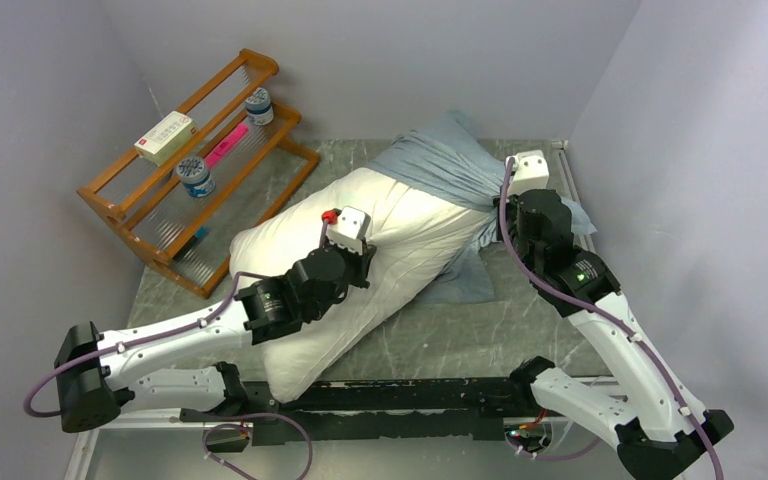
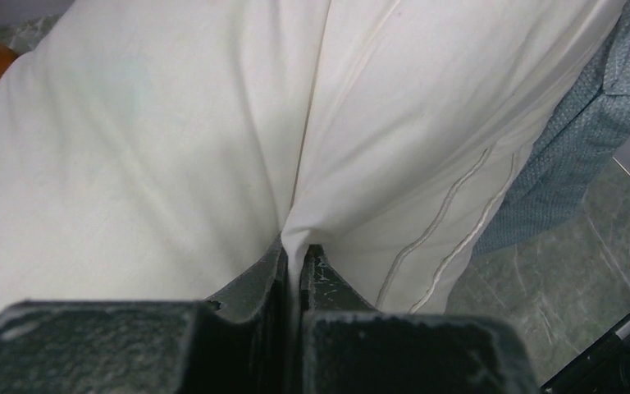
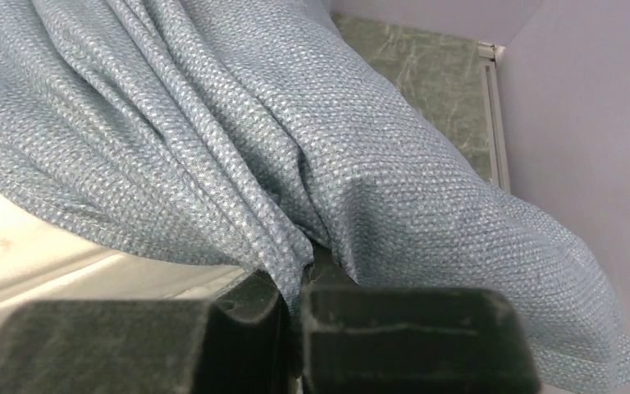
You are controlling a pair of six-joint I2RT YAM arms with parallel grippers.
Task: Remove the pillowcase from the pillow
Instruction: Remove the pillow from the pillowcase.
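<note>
The white pillow (image 1: 380,250) lies diagonally across the table, most of it bare. The blue-grey pillowcase (image 1: 440,160) still covers its far right end, bunched up. My left gripper (image 1: 365,262) is shut on a pinched fold of the pillow's white fabric (image 2: 213,123), seen between the fingers (image 2: 294,254). My right gripper (image 1: 505,205) is shut on a gathered fold of the pillowcase (image 3: 295,148); the cloth runs down between its jaws (image 3: 295,279). A strip of white pillow (image 3: 49,263) shows under the cloth at lower left. The pillowcase's edge (image 2: 574,139) hangs at the right of the left wrist view.
A wooden rack (image 1: 200,170) with jars, a box and a pink item stands at the far left. Grey walls close in on the left, back and right, the right wall near my right arm. Marble tabletop (image 1: 480,340) shows in front of the pillow.
</note>
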